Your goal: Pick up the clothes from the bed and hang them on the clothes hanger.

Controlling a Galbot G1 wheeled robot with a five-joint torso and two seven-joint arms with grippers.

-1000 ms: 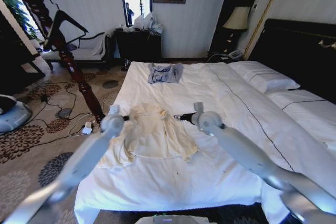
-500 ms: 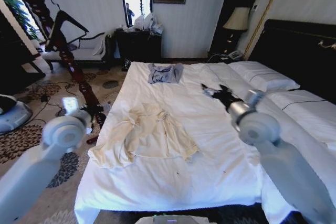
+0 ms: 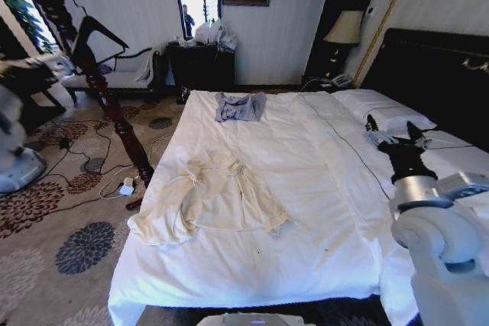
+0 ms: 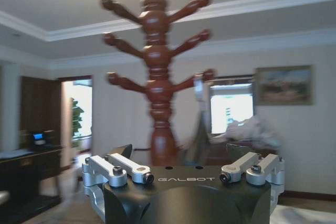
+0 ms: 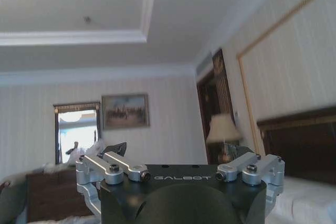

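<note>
**Shirt flat on the bed, both arms swung wide**

Head view, going left to right with the bed (image 3: 321, 211) as my reference. Off the bed's left side stands the reddish-brown wooden post (image 3: 92, 66), with the clothes hanger (image 3: 92, 32) hooked on it: slim, black, shoulder-shaped, sitting tilted against the post. The left arm is a pale blur at the far left edge, well away from the bed, and I honestly cannot tell what its fingers are doing. In the left wrist view the post (image 4: 155, 77) rises straight ahead with its pegs fanning out.

On the bed's left half, toward the foot, lies the clothes (image 3: 214, 196), a cream long-sleeved shirt, thin and rumpled. Its long axis runs along the bed's left edge, collar pointing toward the blue-grey garment (image 3: 240, 106) farther up the mattress, hem toward the foot. One sleeve spills out to the bed's left edge, the other kinks along the shirt's right side. Nothing touches it.

Over the bed's right side, near the white pillows (image 3: 386, 116) and the dark headboard (image 3: 435, 74), hovers the right gripper (image 3: 391, 130), fingers spread apart and gripping nothing. It is well apart from the shirt, across the mattress from it.
</note>
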